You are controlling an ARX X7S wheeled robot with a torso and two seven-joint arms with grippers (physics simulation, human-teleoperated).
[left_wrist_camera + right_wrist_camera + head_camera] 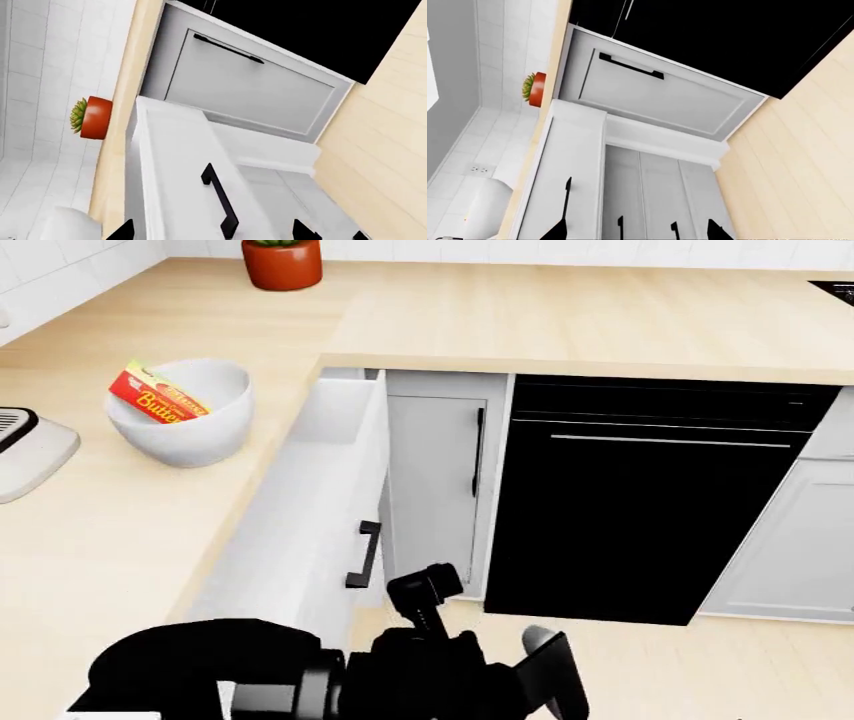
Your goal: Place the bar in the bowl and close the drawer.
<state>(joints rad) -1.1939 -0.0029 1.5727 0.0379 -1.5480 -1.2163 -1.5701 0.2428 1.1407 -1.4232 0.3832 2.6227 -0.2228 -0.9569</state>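
The red and yellow bar [158,395] leans inside the white bowl [187,435] on the left counter. The wide white drawer [310,502] stands pulled out from under that counter, with its black handle [363,555] facing the floor space. My left gripper [213,235] is open and empty, its fingertips [121,232] straddling the drawer's handle [220,200] at a short distance. My right gripper [637,234] is also open and empty, facing the same drawer front [570,165] and its handle [566,200].
A terracotta plant pot [282,262] stands at the back of the counter. A black dishwasher [654,510] is to the right. A narrow cabinet door [434,490] lies beside the drawer. An off-white appliance [30,452] sits at the far left.
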